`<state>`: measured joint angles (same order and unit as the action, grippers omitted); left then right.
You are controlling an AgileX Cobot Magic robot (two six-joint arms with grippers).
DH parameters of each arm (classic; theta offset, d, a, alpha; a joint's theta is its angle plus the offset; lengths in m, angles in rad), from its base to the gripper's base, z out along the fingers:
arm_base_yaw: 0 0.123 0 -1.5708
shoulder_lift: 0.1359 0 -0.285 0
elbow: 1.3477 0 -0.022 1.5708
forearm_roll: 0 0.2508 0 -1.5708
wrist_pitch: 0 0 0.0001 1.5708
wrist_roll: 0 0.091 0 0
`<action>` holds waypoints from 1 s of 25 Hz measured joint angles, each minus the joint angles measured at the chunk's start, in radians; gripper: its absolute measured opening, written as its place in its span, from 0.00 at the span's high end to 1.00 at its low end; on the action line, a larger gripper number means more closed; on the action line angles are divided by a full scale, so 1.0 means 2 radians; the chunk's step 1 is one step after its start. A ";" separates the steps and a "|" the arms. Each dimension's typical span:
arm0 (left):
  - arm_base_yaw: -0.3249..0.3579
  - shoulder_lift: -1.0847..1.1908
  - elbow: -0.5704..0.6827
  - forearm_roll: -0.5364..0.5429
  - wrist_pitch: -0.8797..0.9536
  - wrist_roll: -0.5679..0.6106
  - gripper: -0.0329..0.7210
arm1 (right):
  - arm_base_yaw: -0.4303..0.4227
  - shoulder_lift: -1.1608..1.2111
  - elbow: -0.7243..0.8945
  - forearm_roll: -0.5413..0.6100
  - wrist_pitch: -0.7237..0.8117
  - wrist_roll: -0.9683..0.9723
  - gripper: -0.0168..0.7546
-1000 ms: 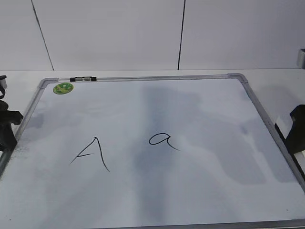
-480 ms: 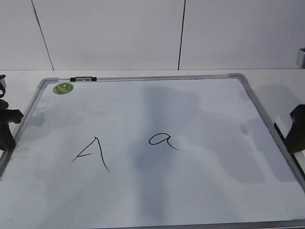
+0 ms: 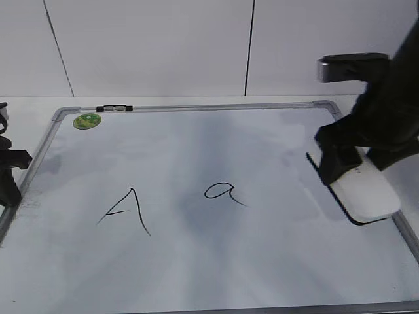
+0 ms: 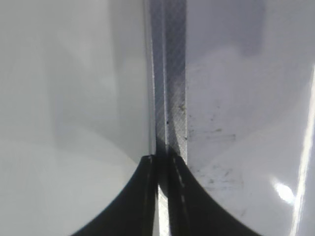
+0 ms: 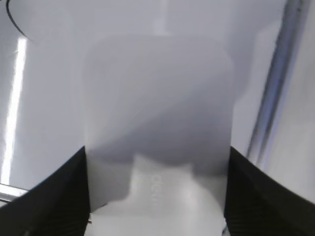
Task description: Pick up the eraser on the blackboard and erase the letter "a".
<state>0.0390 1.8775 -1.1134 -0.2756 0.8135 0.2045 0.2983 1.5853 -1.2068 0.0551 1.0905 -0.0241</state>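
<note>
The blackboard [image 3: 262, 261] is a white board with a silver frame, lying flat. The letter "a" [image 3: 222, 191] is drawn near its middle. My right gripper [image 3: 346, 171] is shut on the white eraser [image 3: 366, 195] and holds it over the board's right part, well right of the "a". In the right wrist view the eraser [image 5: 157, 128] fills the space between the jaws [image 5: 156, 196]. My left gripper [image 3: 8, 178] is shut and empty at the board's left frame [image 4: 170, 98], with its jaws [image 4: 163, 162] just above the frame.
A capital "A" [image 3: 126, 210] is drawn left of the "a". A round green sticker [image 3: 86, 120] and a small black-and-clear marker [image 3: 114, 108] are at the board's far left corner. A white wall stands behind the table.
My right arm has swung in from the right edge, carrying the eraser left over the board's right part. The left arm has not moved.
</note>
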 joint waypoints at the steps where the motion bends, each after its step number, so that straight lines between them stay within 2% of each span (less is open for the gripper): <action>1: 0.000 0.000 0.000 0.000 0.000 0.000 0.92 | 0.009 0.017 -0.015 -0.001 0.000 0.000 0.29; 7: 0.000 0.000 0.000 0.000 0.000 0.000 0.92 | 0.065 0.132 -0.115 -0.008 0.012 -0.002 0.29; 15: 0.000 0.000 0.000 0.000 0.001 0.000 0.92 | 0.094 0.245 -0.243 -0.011 0.053 -0.011 0.29; 25: 0.000 0.000 0.000 -0.001 0.001 0.000 0.92 | 0.105 0.297 -0.268 -0.007 0.066 -0.031 0.29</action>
<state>0.0390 1.8775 -1.1134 -0.2774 0.8153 0.2045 0.5076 2.1783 -1.7428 0.0403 1.2218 -0.0860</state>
